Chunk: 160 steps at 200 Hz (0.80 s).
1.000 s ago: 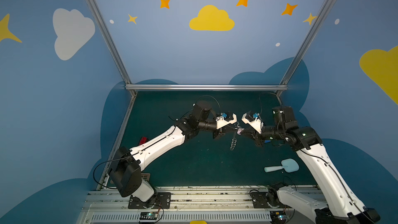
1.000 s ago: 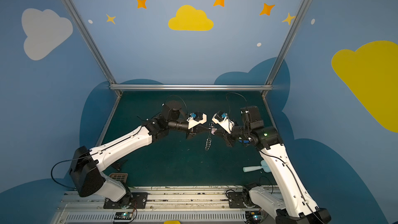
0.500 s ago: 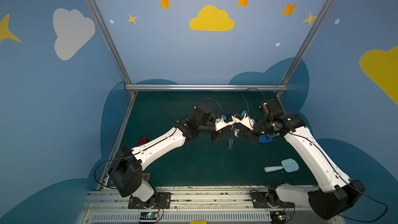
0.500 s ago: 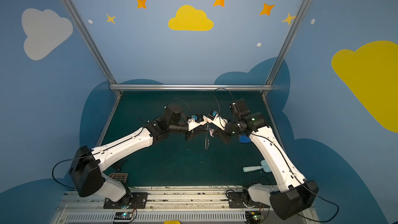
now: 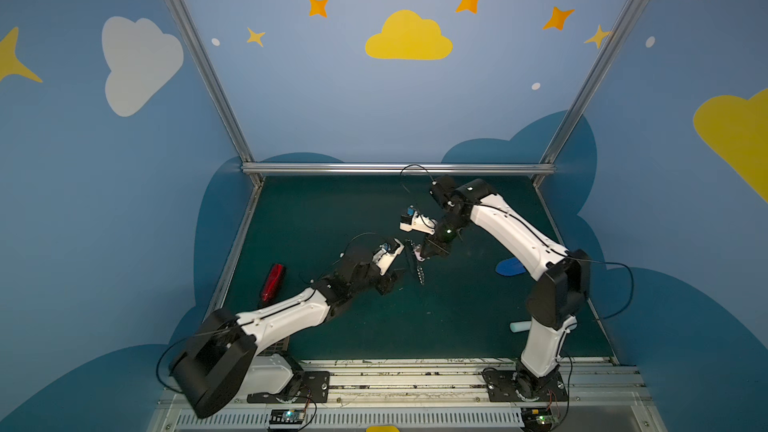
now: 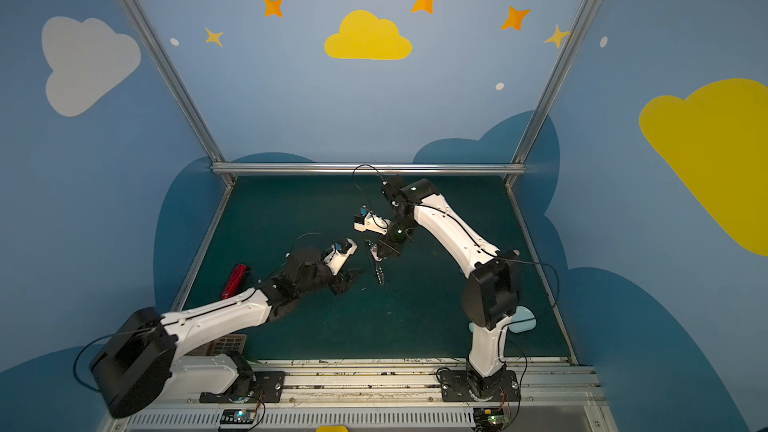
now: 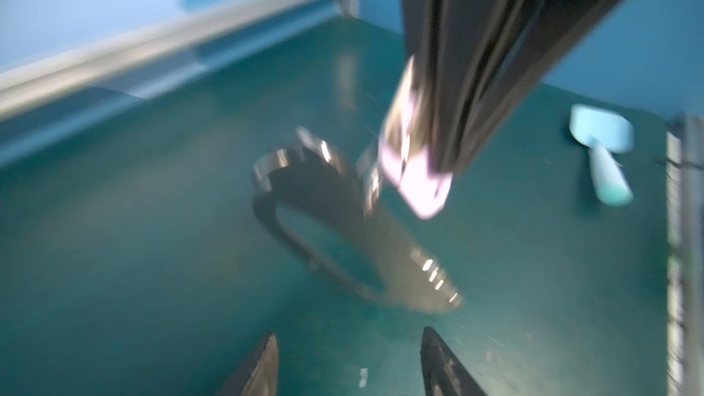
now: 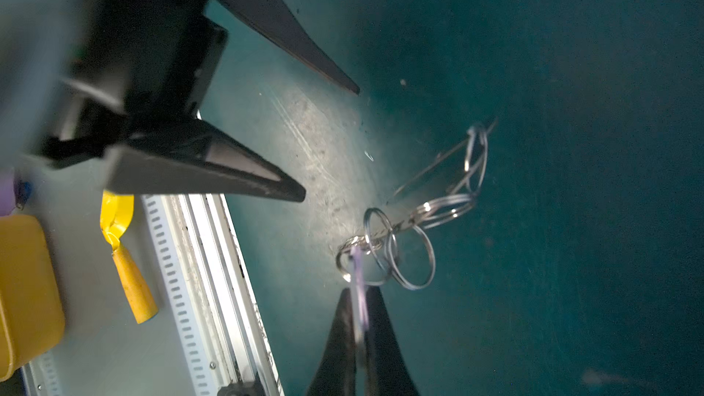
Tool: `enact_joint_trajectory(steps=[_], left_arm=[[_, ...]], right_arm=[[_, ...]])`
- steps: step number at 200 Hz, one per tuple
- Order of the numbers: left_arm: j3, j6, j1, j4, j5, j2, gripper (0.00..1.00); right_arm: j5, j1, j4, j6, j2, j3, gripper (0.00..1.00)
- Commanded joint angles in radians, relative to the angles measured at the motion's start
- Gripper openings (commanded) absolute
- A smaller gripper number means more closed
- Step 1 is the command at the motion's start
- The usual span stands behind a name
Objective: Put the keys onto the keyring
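My right gripper [image 8: 360,295] is shut on the pale head of the key [image 8: 358,272], above the middle of the green mat. In both top views the gripper [image 5: 419,253] [image 6: 376,253] points down. The keyring [image 7: 381,238], a grey half-moon plate with silver split rings [image 8: 404,253], dangles below the key [image 7: 415,173] and off the mat [image 5: 417,270] [image 6: 377,270]. My left gripper [image 7: 348,344] is open and holds nothing. It sits just left of the hanging keyring [image 5: 392,280] [image 6: 349,278], apart from it.
A red oblong gadget [image 5: 272,282] lies near the mat's left edge. A blue disc [image 5: 510,266] lies behind the right arm. The pale blue spatula [image 6: 523,320] lies at the front right. The metal rail [image 5: 415,367] runs along the front.
The left gripper has opened, let go of the keyring and drawn back to the front left. The right arm has swung round, and its gripper keeps hold of the key.
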<state>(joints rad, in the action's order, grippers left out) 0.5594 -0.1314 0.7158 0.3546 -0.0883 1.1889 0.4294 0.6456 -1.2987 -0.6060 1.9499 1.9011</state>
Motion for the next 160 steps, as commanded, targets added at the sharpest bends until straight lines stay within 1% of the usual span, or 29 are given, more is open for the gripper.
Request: enact_joint_trajectory(steps=[1, 21, 43, 73, 107, 136, 160], left_arm=[[-0.040, 0.052, -0.007, -0.009, 0.288, -0.166, 0.62], [-0.066, 0.047, -0.012, -0.099, 0.379, -0.269, 0.63], [-0.072, 0.059, -0.023, -0.132, 0.429, -0.273, 0.63], [-0.021, 0.072, -0.032, -0.170, 0.431, -0.164, 0.63], [0.051, 0.078, -0.035, -0.169, 0.415, -0.020, 0.63], [0.103, 0.072, -0.045, -0.169, 0.393, 0.066, 0.63], [0.138, 0.068, -0.056, -0.164, 0.355, 0.119, 0.63]], right_arm=[[0.043, 0.040, -0.106, 0.008, 0.094, 0.137, 0.00], [0.048, 0.050, -0.099, -0.002, 0.145, 0.135, 0.00], [-0.005, 0.038, -0.069, 0.014, 0.188, 0.087, 0.00], [-0.127, 0.010, -0.045, 0.036, 0.234, 0.063, 0.00], [-0.262, -0.041, -0.009, 0.047, 0.287, 0.047, 0.00], [-0.313, -0.078, 0.026, 0.024, 0.338, 0.070, 0.00], [-0.340, -0.109, 0.025, 0.032, 0.390, 0.118, 0.00]])
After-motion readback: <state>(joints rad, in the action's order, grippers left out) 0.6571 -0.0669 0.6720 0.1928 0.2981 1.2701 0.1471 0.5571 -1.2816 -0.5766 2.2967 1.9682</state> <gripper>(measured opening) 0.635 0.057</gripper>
